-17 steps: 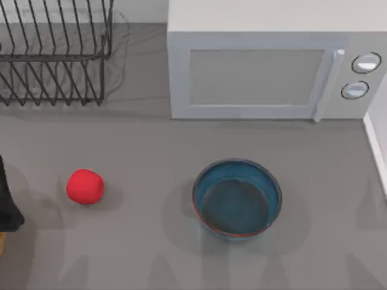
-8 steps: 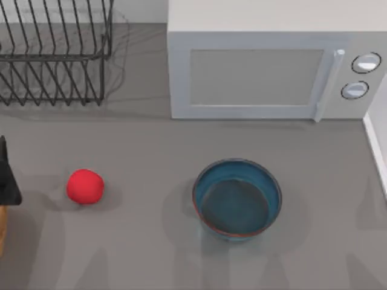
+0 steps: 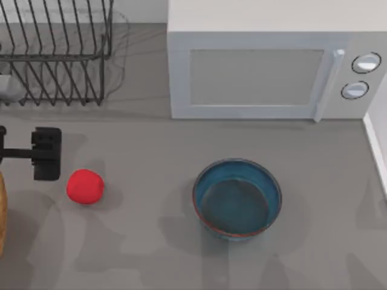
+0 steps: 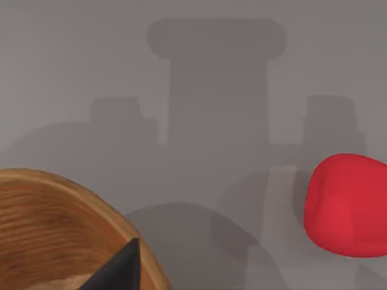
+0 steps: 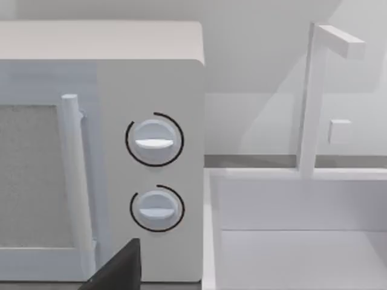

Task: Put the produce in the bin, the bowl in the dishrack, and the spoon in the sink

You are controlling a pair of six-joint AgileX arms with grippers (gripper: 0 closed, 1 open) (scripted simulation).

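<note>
Position of our left gripper [image 3: 46, 154]: at the table's left side in the top view, a black block on a thin black bar, just beside the produce and on its upper-left, not touching it. We cannot tell whether this gripper is wide or narrow. A brown wooden rounded rim [image 3: 2, 211] sits at the far left edge; in the left wrist view it appears as a curved wooden bin [image 4: 66, 223] close to the fruit.

Produce, a small smooth bright red roundish ball [image 3: 85, 186], rests on the grey table [image 3: 151, 157], well left of the bowl. The left wrist view shows the same ball [image 4: 346, 205] on the table surface, apart from the wooden rim.

Behind these, at the upper left, stands the black thin-wire dishrack [image 3: 54, 57] with upright and slanted rods.

Toward the centre-right lies the round deep teal-blue glazed bowl [image 3: 237, 200], upright on the table, with a darker inside and a thin reddish-brown edge. Behind it stands the white box-shaped microwave [image 3: 266, 66], with two round knobs at its right end.

Our right arm is parked; its wrist view faces the microwave knobs [image 5: 155, 142] and, just beside them, a white sink basin [image 5: 296, 241] with a white squared tap [image 5: 311, 96]. We cannot tell the right gripper's state.
</note>
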